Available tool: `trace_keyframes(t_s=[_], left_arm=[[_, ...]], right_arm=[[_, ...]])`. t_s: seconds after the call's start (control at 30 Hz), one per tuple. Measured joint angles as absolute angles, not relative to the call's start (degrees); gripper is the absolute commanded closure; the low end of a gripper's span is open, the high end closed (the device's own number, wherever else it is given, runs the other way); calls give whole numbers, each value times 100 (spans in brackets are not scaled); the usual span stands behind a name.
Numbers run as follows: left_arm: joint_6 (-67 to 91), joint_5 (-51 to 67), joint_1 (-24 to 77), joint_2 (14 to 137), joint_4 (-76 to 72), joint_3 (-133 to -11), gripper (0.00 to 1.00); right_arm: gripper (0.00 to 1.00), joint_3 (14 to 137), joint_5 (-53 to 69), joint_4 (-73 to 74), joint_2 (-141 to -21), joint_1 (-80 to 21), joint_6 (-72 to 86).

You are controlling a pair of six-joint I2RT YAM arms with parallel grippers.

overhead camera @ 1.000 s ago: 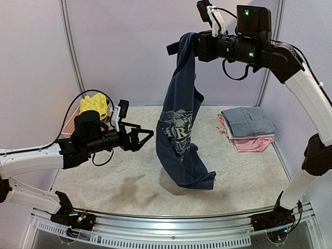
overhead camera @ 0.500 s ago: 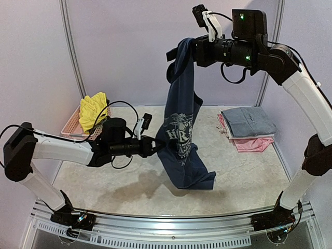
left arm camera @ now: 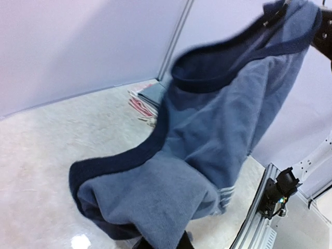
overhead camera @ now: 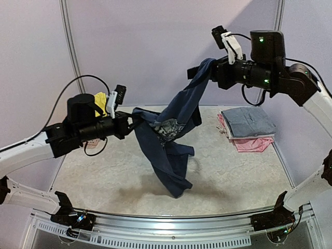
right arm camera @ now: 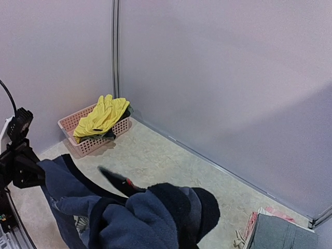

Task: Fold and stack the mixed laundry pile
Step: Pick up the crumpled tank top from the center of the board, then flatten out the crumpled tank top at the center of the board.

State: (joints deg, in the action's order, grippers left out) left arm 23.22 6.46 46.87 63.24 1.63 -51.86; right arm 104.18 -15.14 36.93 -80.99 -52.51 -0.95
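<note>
– Pale lilac walls (overhead camera: 129,41) close in a marbled table (overhead camera: 104,176). Why is the navy blue top (overhead camera: 171,129) slung in the air above it?

– It is strung between the two arms. The right gripper (overhead camera: 209,70) is up high, clamped on one edge of the cloth. Its wrist view shows the fabric bunched right over the fingers. The left gripper (overhead camera: 130,123) sits lower and further left, jaws closed on another edge.

– So neither one is free?

– No. Both pinch the same garment. It runs as a slanted band from one to the other, and the rest droops below the left grip. The lowest fold hangs close over the table; whether it brushes the surface I cannot tell.

– And the point of holding it like that?

– My guess is that they are spreading it. Two held points well apart pull the twist out, so the top can be laid flat before folding.

– Where is the rest of the laundry?

– A folded grey piece (overhead camera: 248,120) lies on a pink piece (overhead camera: 255,144) at the far right of the table, well apart from the hanging top. A yellow garment (right arm camera: 101,115) is heaped in the pink lattice basket (right arm camera: 91,144) in the far left corner, with something dark under it.

– So this one is not yet folded?

– Not yet. It is aloft, crumpled at the bottom.
</note>
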Motion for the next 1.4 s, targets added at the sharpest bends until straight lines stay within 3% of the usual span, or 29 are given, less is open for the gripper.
trace_keyframes(t_s=[0.2,0.37,0.53,0.63,0.7,0.87,1.0,1.13,1.4], left_arm=[[1796,-172,4698,5776,1970,-6547,100],[1229,-801,4633,6184,2954,-8099,100],[869,-679,3942,7465,3293,-9198,100],[755,-401,3395,9041,3542,-10127,98],[676,-327,3197,10457,3741,-10995,89],[532,-379,3063,13284,4401,-12479,48],[506,-541,3076,14044,4834,-12379,26],[506,-895,3131,13406,4737,-11426,13],[768,-1697,3286,10344,4032,-8853,8]], right_arm=[[95,10278,-1568,3686,-7334,-5251,89],[93,10280,-2217,3846,-7135,-5258,408],[94,10082,-2773,4106,-7616,-5000,888],[94,9317,-2630,4060,-8053,-4383,1243],[92,8593,-2475,4014,-8302,-4023,1472],[89,7411,-2051,3986,-8718,-3575,1855],[88,7330,-1787,3826,-9052,-3452,2012],[87,7332,-1671,3649,-9266,-3444,2071],[87,7345,-1575,3548,-9557,-3444,2075]])
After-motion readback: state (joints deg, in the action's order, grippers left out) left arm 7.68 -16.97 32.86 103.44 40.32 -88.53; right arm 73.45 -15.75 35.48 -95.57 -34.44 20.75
